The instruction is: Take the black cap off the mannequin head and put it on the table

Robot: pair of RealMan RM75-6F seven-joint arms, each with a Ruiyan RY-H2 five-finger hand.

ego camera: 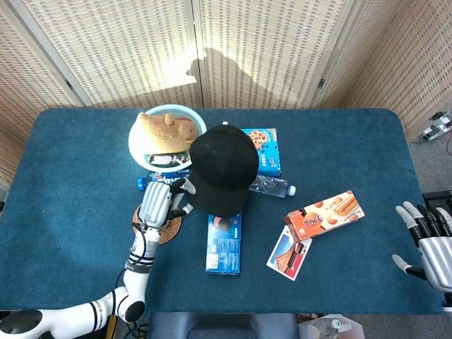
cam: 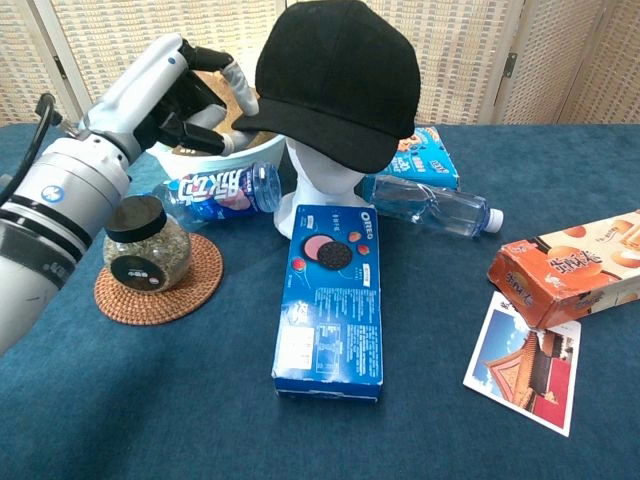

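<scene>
Black cap [cam: 338,75]: tilted atop white mannequin head [cam: 327,180], brim pinched by left robot hand [cam: 185,95]; right robot hand [ego camera: 429,242]: empty, fingers spread, over blue bench [ego camera: 353,148] edge.

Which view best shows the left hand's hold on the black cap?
The chest view: the left hand pinches the black cap's edge side-on, above the white mannequin head. The head view shows the same hand from above, beside the cap, with the contact mostly hidden.

Black cap [cam: 338,80] sits tilted atop white mannequin head [cam: 325,177].
</scene>
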